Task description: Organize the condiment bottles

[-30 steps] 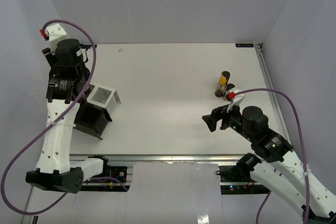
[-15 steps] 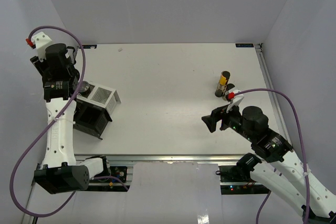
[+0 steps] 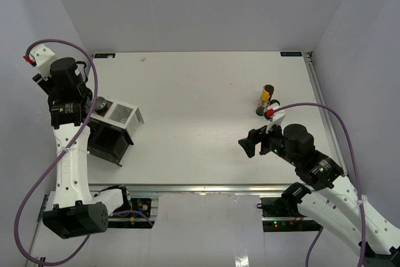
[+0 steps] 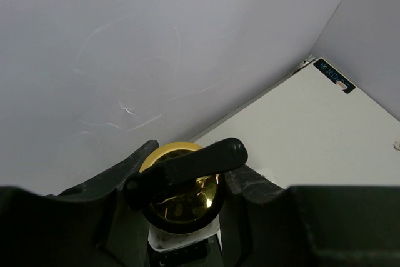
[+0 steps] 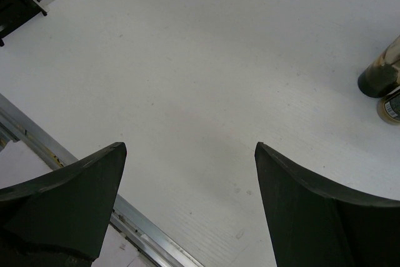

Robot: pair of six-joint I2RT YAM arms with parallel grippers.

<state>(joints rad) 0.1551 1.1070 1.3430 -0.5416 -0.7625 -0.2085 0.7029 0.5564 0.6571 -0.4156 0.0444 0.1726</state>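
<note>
- White noted all over the table (image 3: pixel 200 92), with pale walls on three sides.
- Found the black-and-white rack (image 3: pixel 119 117) at its left edge, towards the front.
- Saw the right gripper (image 5: pixel 187 148) hanging over bare tabletop right of centre, fingers wide apart, holding nothing.
- Saw the left gripper (image 4: pixel 186 176) up just beside the rack's far-left corner, fingers closed against the gold-capped bottle (image 4: pixel 184 204), a black bar crossing the cap.
- Spotted the slim yellow-labelled bottle (image 3: pixel 265 98) upright towards the far right, well apart from the rack.
- Made out a small round container (image 5: pixel 390 107) just beside it, cut off by the frame edge.
</note>
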